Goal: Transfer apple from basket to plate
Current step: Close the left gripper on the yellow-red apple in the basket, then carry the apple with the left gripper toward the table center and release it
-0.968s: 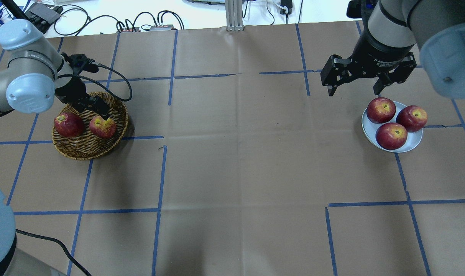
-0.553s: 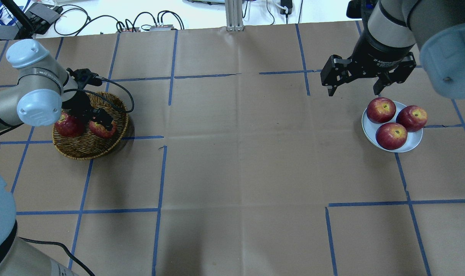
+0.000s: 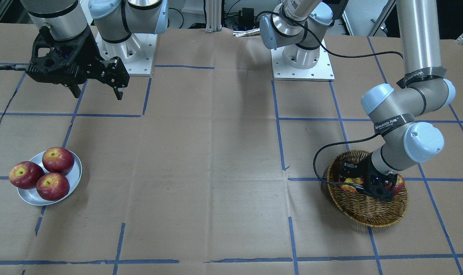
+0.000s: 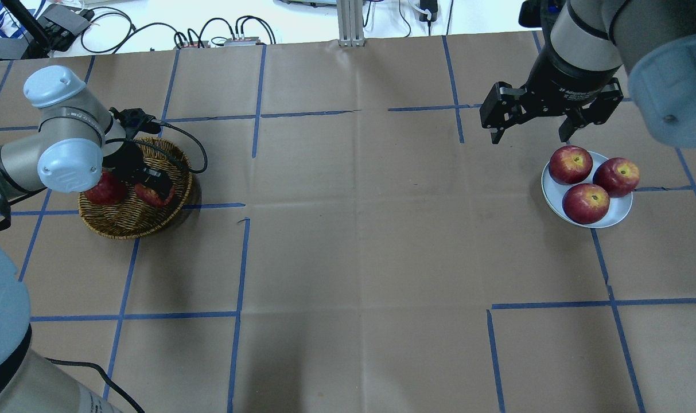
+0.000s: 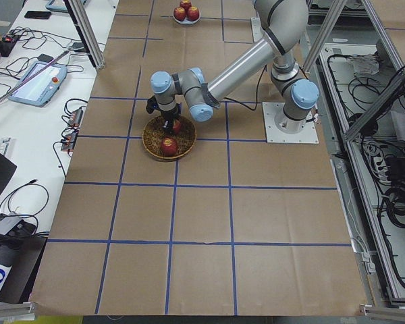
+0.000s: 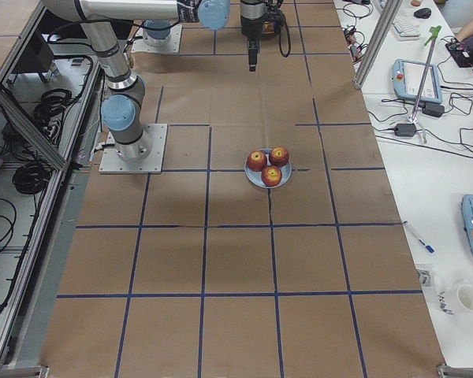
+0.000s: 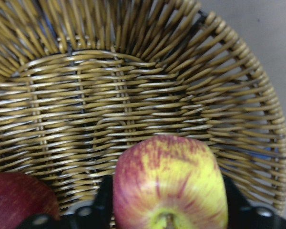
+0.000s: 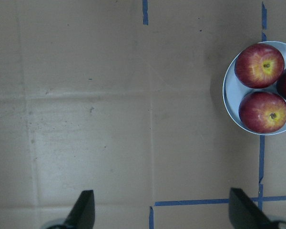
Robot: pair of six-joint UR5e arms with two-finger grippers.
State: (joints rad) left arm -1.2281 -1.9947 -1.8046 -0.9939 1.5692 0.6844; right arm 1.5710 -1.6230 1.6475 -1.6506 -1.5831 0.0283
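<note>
Left gripper [image 4: 154, 191] clamped on the apple [image 7: 169, 179] inside the basket [image 4: 124, 228].

Its two black fingers [image 7: 104, 195] press against opposite sides of the yellow-patched, red-streaked apple, which sits stem-up on the wicker floor towards the basket's right half in the overhead view. A dark red apple [image 4: 102, 192] lies just beside it, further left in the same basket. Well apart, across the brown paper table [image 4: 353, 229] with its blue tape lines, the right gripper [image 4: 530, 139] hangs with its jaws wide apart and nothing between them, above the paper near the metal plate [image 4: 618, 215]. Three red apples [image 4: 571, 164] crowd that plate, touching one another.
</note>
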